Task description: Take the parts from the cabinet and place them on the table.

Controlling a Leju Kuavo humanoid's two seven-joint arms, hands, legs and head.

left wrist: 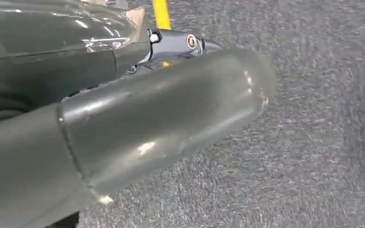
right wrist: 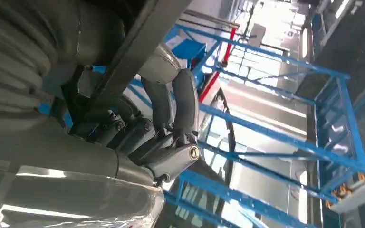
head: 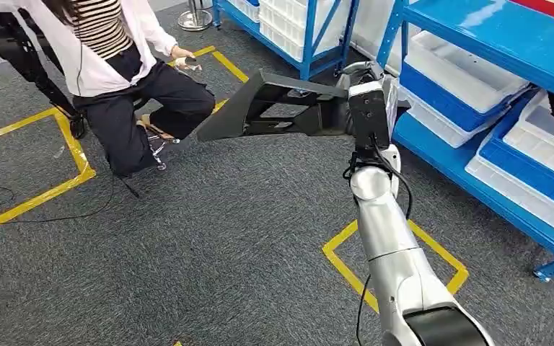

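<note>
On your left, a person (head: 115, 65) crouched on the grey carpet (head: 223, 245). Your left hand (left wrist: 138, 118) hung over the floor; you could not tell how its fingers lay. Mid-frame, the black part (head: 274, 108) was out of the cabinet, gripped at one end by your right hand (head: 364, 101), beside the blue shelving (head: 476, 29). Judged from this, the pick was done; carrying and setting it on a table remained.

The right hand (right wrist: 138, 118) wraps its dark fingers (right wrist: 183, 102) around a flat dark bar of the part (right wrist: 138, 52), with blue shelving (right wrist: 285, 137) beyond.
</note>
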